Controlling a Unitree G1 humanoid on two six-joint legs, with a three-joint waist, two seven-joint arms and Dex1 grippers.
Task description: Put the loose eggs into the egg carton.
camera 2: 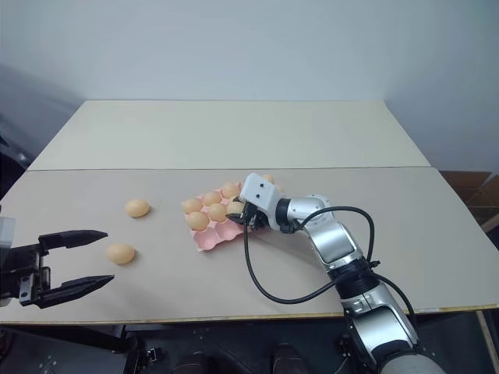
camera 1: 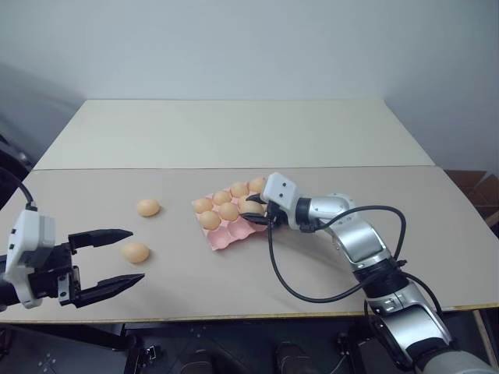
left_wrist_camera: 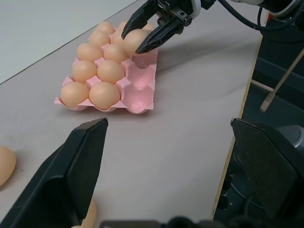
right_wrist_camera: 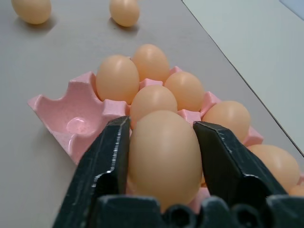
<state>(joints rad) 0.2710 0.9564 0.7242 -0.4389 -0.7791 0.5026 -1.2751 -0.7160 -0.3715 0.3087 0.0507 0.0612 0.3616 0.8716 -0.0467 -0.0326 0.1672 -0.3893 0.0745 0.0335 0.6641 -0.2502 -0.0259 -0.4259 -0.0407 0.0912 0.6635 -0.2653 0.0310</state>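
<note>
The pink egg carton [camera 1: 222, 240] lies mid-table with several orange-tan eggs in its cups; the cups [right_wrist_camera: 71, 124] along its near side are bare. My right gripper [right_wrist_camera: 163, 124] is opening around an egg [right_wrist_camera: 164, 156] just above the carton's right-hand part, as the left wrist view shows [left_wrist_camera: 135, 39]. Two loose eggs [camera 1: 148, 207] [camera 1: 135, 252] rest on the table left of the carton. At the table's near left, my left gripper [camera 2: 107, 256] hangs open, nothing between its fingers, close to the nearer loose egg [camera 2: 120, 253].
The grey-beige table [camera 1: 390, 257] meets a cream table [camera 1: 234, 132] behind it. A black cable [camera 1: 288, 284] loops from my right arm over the table surface near the front edge. A wall stands behind the tables.
</note>
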